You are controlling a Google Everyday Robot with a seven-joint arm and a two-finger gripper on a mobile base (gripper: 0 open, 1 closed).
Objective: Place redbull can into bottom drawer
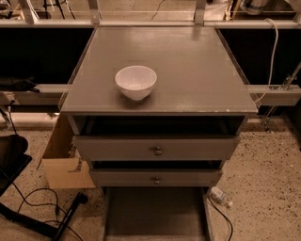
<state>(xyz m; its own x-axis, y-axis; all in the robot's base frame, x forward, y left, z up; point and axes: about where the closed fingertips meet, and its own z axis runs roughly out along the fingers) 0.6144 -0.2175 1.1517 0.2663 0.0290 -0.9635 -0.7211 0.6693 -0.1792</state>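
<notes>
The bottom drawer of the grey cabinet is pulled out, and its flat grey floor is bare. The redbull can is out of view. My gripper is out of view too; only a pale rounded shape shows at the top right edge, possibly part of the arm. The two upper drawers with brass knobs stand slightly ajar.
A white bowl sits on the cabinet top, left of centre. A small clear plastic bottle lies on the floor right of the drawer. A cardboard box and black cables are on the left.
</notes>
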